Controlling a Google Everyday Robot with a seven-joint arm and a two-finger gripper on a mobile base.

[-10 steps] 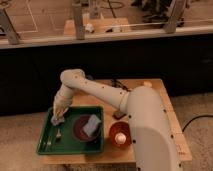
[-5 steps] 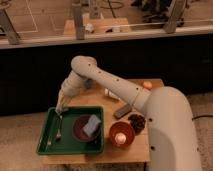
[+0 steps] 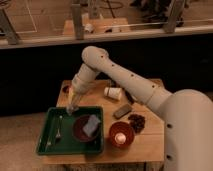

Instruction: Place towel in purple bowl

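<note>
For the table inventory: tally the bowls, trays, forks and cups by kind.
Bowls: 2 (round dark purple bowl, round orange-brown bowl)
Trays: 1 (green rectangular tray)
Forks: 1 (metal fork)
Cups: 1 (white cup on its side)
Total: 5
Gripper, fingers shut, is over the tray's far edge.

Green tray (image 3: 47, 140), fork (image 3: 59, 131), orange bowl (image 3: 121, 135), cup (image 3: 113, 93).
</note>
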